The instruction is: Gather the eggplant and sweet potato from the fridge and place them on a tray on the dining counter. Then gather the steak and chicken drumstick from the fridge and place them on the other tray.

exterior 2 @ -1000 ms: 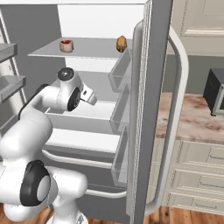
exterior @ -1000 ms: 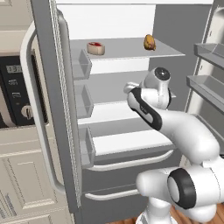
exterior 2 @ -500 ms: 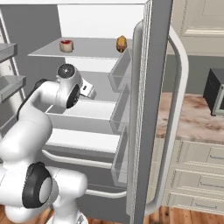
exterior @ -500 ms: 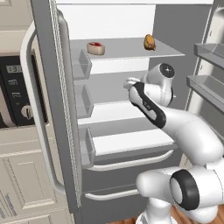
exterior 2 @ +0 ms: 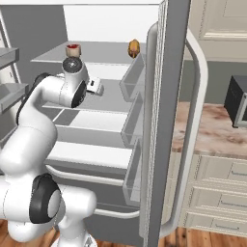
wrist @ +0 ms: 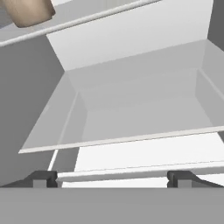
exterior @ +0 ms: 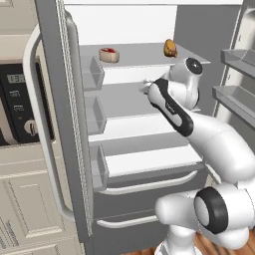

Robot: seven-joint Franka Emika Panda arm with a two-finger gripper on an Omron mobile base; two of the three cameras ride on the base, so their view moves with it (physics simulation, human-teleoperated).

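Note:
The fridge (exterior: pixel 60 124) stands open. On its top shelf the steak (exterior: pixel 109 54) (exterior 2: pixel 73 49) lies to the left and the chicken drumstick (exterior: pixel 170 48) (exterior 2: pixel 133 48) to the right. My gripper (exterior: pixel 145 86) (exterior 2: pixel 95 86) is in front of the second shelf, below the top shelf and between the two pieces. In the hand view the gripper (wrist: pixel 111 178) is open with nothing between its tips, facing a bare white shelf. A tan lump (wrist: pixel 28 11) sits on the shelf above at the upper left; I cannot tell which piece it is.
Clear door bins (exterior: pixel 93 114) (exterior 2: pixel 132 120) line the open door beside the shelves. The other door's shelves (exterior: pixel 239 55) jut out on the right. A marbled counter (exterior 2: pixel 212 130) with a dark microwave (exterior 2: pixel 239 101) lies beyond the door. A drawer front (exterior: pixel 149 187) sits below the shelves.
The arm has risen, and the hand has moved up in front of the second shelf. The steak and drumstick have not moved.

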